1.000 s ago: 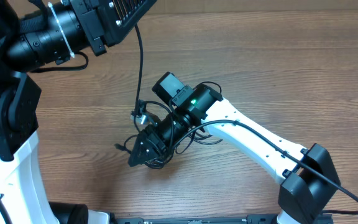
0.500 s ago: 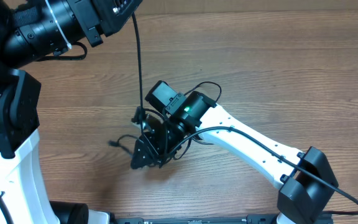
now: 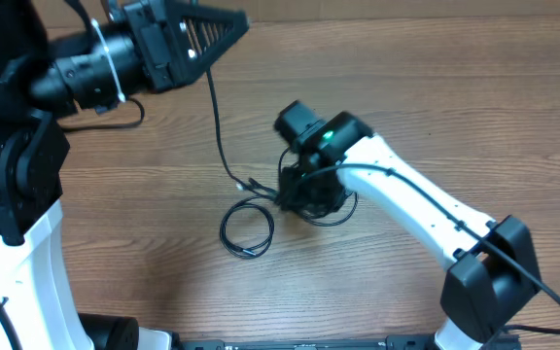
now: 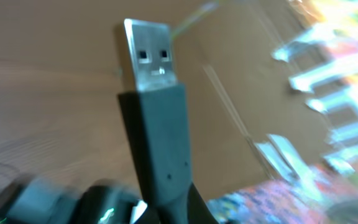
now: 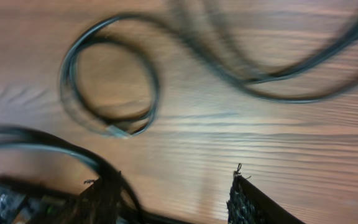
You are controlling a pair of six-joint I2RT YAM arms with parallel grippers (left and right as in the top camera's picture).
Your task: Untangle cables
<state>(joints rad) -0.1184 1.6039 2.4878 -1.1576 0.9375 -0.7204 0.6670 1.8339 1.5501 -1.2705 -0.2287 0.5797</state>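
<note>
Looks like a smooth wood-grain table (image 3: pixel 436 107) with a soft sheen. Thin black cables (image 3: pixel 214 117), smooth rubbery-plastic jackets. USB plug (image 4: pixel 149 59): bright bare metal shell, matt dark grey plastic body. Glossy white plastic on the right arm (image 3: pixel 416 199), rough knobbly black pads (image 5: pixel 248 200) on the right gripper (image 5: pixel 173 183).

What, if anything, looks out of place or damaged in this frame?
The right gripper's fingertips look frayed. One cable hangs from the shut left gripper down to the table, its USB plug sticking out of the grip. A coiled loop lies apart; the remaining cables are bunched below the open right gripper.
</note>
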